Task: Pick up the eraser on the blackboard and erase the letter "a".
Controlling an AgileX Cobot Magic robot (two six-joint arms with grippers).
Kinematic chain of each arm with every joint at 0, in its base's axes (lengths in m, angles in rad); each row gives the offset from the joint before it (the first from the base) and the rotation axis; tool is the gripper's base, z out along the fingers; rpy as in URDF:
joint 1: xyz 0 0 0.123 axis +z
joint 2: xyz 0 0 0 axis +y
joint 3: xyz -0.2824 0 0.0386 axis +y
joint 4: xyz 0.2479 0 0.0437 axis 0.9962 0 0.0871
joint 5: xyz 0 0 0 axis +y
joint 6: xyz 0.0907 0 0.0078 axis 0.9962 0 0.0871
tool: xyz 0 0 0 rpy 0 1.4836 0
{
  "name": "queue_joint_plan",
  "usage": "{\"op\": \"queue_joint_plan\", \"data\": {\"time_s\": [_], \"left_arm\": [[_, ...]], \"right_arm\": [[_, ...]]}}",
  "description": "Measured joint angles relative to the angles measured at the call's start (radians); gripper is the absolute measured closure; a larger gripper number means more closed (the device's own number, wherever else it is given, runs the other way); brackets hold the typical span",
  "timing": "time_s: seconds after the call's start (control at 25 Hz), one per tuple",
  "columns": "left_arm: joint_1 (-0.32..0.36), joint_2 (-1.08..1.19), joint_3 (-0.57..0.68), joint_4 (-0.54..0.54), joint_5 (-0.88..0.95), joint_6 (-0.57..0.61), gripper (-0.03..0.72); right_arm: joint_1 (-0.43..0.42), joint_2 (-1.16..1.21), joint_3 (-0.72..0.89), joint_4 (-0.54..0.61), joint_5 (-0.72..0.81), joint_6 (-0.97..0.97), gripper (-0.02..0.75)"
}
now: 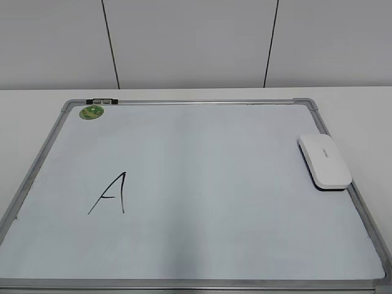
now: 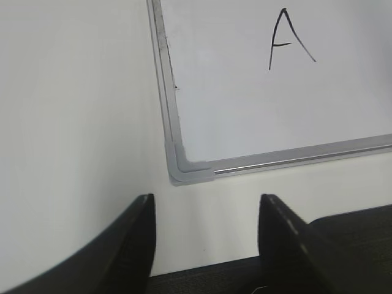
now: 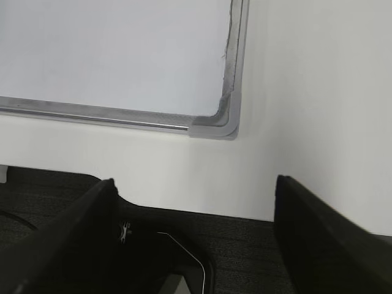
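Observation:
The white eraser (image 1: 324, 162) lies flat on the right edge of the blackboard (image 1: 208, 101), dark underside down. An angular capital "A" (image 1: 111, 194) is drawn at the board's left; it also shows in the left wrist view (image 2: 288, 38). No small lowercase "a" shows in any view. My left gripper (image 2: 207, 208) is open and empty, over the table just in front of the board's near left corner (image 2: 184, 168). My right gripper (image 3: 196, 190) is open and empty, in front of the near right corner (image 3: 223, 125). Neither gripper shows in the exterior view.
A small green round magnet (image 1: 92, 112) sits at the board's far left corner, next to a dark clip (image 1: 101, 100) on the frame. White table surrounds the board. A black textured surface (image 3: 294, 245) lies below both grippers at the near edge.

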Motion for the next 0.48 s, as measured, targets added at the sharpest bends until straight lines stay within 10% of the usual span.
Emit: {"op": "queue_joint_plan", "data": {"time_s": [0.48], "left_arm": [[0.000, -0.191, 0.000, 0.000, -0.001, 0.000, 0.299]], "right_arm": [[-0.012, -0.224, 0.000, 0.000, -0.002, 0.000, 0.150]]}}
